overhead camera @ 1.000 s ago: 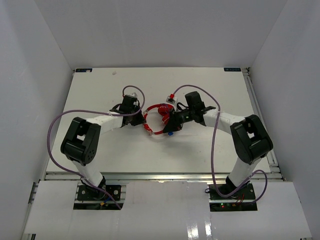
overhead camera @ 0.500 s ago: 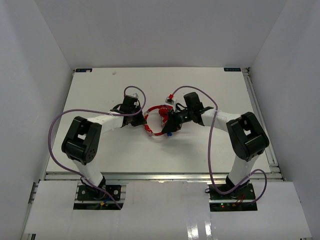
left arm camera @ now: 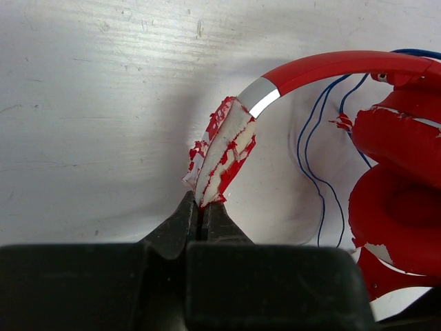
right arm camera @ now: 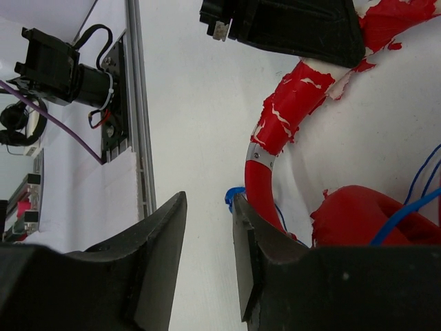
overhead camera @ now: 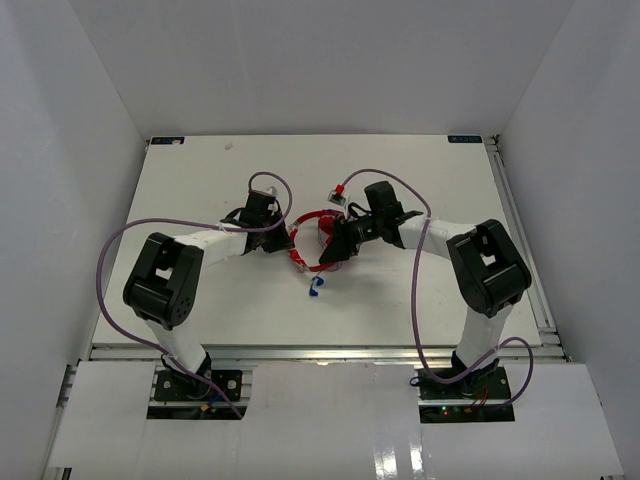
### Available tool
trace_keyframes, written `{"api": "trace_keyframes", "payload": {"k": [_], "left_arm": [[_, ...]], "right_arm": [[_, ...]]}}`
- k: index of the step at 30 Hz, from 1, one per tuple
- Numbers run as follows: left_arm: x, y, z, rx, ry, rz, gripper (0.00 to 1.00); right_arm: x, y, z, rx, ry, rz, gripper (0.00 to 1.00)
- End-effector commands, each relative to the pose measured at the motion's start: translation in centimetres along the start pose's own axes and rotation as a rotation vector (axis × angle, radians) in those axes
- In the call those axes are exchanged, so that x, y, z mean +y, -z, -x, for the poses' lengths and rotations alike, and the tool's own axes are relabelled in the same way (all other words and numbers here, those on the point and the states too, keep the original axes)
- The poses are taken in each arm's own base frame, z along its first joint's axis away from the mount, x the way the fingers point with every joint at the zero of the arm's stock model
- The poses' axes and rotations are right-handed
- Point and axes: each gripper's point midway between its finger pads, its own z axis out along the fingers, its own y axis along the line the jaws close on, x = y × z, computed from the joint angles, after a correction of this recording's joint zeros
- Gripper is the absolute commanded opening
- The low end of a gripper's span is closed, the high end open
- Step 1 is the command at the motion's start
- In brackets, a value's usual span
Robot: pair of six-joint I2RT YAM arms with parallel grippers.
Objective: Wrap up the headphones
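Observation:
The red headphones lie mid-table between both grippers. My left gripper is shut on the peeling red-and-white headband padding; the red ear cups and thin blue cable lie to its right. In the top view the left gripper is at the headband's left side. My right gripper is open and empty, its jaws just left of the headband, close to the blue plug. An ear cup sits beside it. In the top view the right gripper hovers over the headphones, and the plug lies nearer.
The left gripper's black body shows at the top of the right wrist view, close by. Purple robot cables loop over both arms. A small white-and-red cable connector sits on the right gripper. The table's metal rail runs along its edge.

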Motion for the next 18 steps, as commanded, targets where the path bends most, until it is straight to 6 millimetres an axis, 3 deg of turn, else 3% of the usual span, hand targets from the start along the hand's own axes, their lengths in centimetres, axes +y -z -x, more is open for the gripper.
{"api": "trace_keyframes", "payload": {"k": [1, 5, 10, 18], "left_arm": [[-2.6, 0.8, 1.2, -0.038, -0.006, -0.097, 0.0], [-2.5, 0.9, 1.1, -0.037, -0.009, -0.096, 0.0], [-2.2, 0.7, 1.1, -0.037, -0.022, -0.078, 0.0], [-1.0, 0.3, 1.8, -0.034, -0.076, 0.001, 0.0]], "right_arm": [[0.7, -0.2, 2.7, -0.056, 0.05, 0.045, 0.43], [1.2, -0.1, 3.6, -0.073, 0.084, 0.057, 0.44], [3.7, 1.1, 4.5, -0.075, 0.253, 0.118, 0.45], [6.3, 2.9, 4.2, -0.075, 0.399, 0.117, 0.47]]}}
